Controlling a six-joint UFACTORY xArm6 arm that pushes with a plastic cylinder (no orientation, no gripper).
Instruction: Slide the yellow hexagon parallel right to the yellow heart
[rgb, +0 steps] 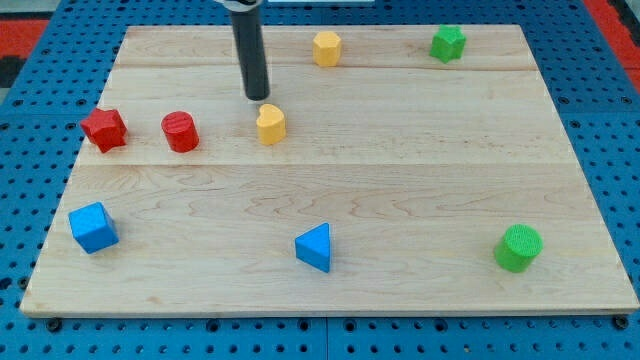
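The rod enters from the view's top edge, and its upper part and the arm that carries it are cut off there. My tip sits low on the wooden worktop, just above and slightly to the left of the yellow heart in the view. A narrow gap of bare wood shows between them; contact is not evident. The tool is a plain rod with no jaws, so there is nothing on it to open or close, and it grips nothing.

The yellow hexagon stands near the view's top edge, up and to the right of the heart and well apart from it. It lies to the right of the rod, not touching it.

No containers are present; every block rests directly on the worktop.

Other blocks:
- Red star and red cylinder lie at the view's left, roughly level with the heart.
- Green star is at the top right.
- Green cylinder is at the bottom right.
- Blue cube is at the bottom left.
- Blue triangle is at the bottom centre.

The worktop to the right of the heart carries no block. A blue perforated base surrounds the worktop.
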